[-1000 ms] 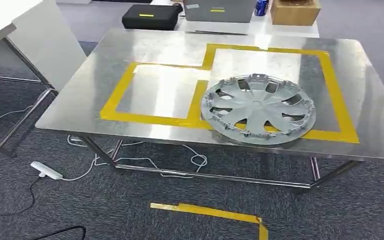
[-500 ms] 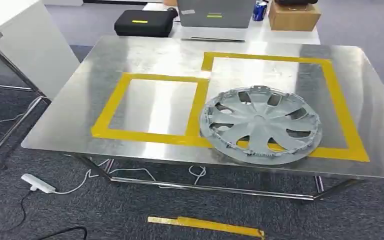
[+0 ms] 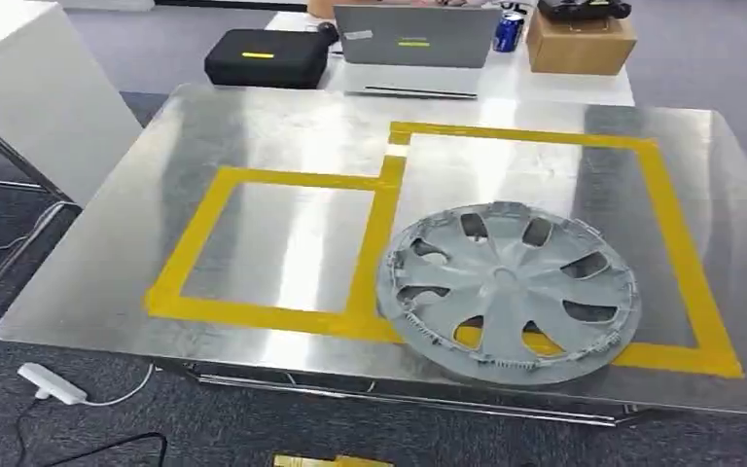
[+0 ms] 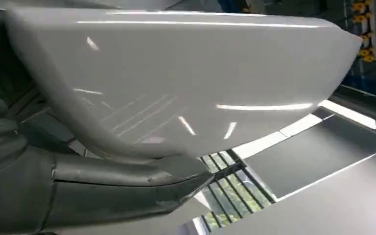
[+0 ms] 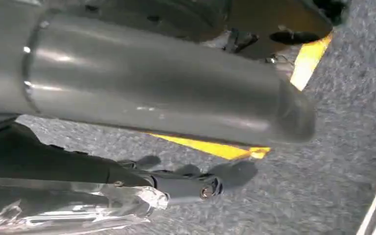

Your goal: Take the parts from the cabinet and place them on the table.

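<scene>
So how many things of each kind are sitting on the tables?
Hubcaps: 1
Black cases: 1
Laptops: 1
Cans: 1
Cardboard boxes: 1
Total: 5

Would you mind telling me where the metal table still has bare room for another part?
The smaller yellow-taped square left of the hubcap is bare. The larger square is free only behind the hubcap; its near half is crowded.

Steel table (image 3: 253, 126): yellow tape rectangles (image 3: 370, 243); grey wheel cover (image 3: 508, 290) apparently flat, overlapping tape.
</scene>
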